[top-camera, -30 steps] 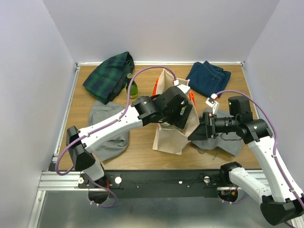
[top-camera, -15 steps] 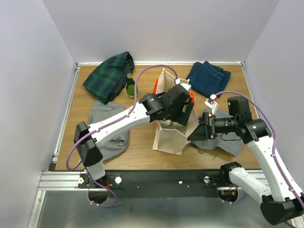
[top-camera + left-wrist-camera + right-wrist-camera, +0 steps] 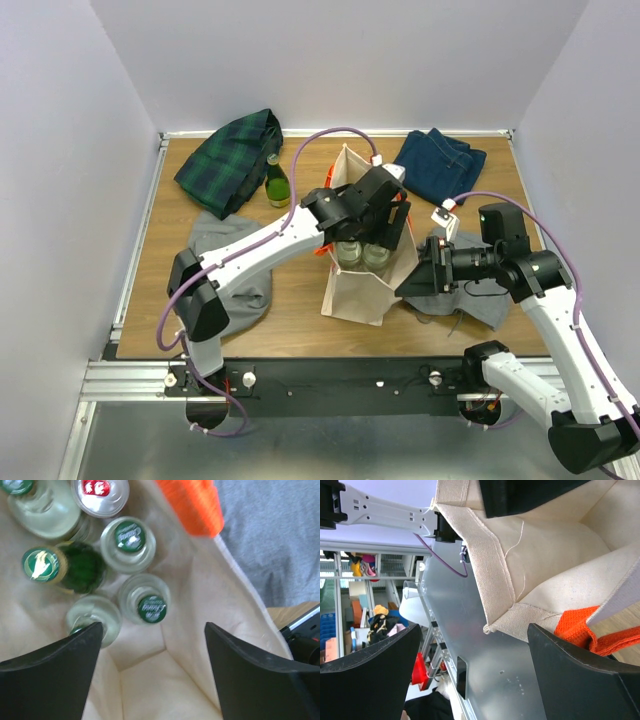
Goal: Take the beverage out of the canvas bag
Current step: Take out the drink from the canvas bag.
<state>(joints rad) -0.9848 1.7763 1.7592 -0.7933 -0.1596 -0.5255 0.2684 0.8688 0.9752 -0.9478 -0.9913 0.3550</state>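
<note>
The beige canvas bag (image 3: 357,288) stands upright at mid-table, orange handles (image 3: 402,206) at its left and right. My left gripper (image 3: 374,218) hangs open over its mouth. In the left wrist view (image 3: 154,626) its jaws spread wide above several beverages inside: three clear bottles with green caps (image 3: 131,536) (image 3: 151,607), a dark green bottle with a green cap and gold neck (image 3: 40,564), a red-topped can (image 3: 100,489), and a clear bottle (image 3: 92,620) partly under the left finger. My right gripper (image 3: 420,278) is open at the bag's right side; the bag's corner (image 3: 505,620) and an orange handle (image 3: 580,630) lie between its fingers.
A green bottle (image 3: 277,182) stands on the table left of the bag. A plaid cloth (image 3: 230,160) lies at the back left, folded jeans (image 3: 440,165) at the back right. Grey cloths lie to the left (image 3: 225,260) and right (image 3: 480,295) of the bag.
My left gripper has moved away from me over the bag's mouth, uncovering two bottle tops inside. The right arm and the bag have stayed put.
</note>
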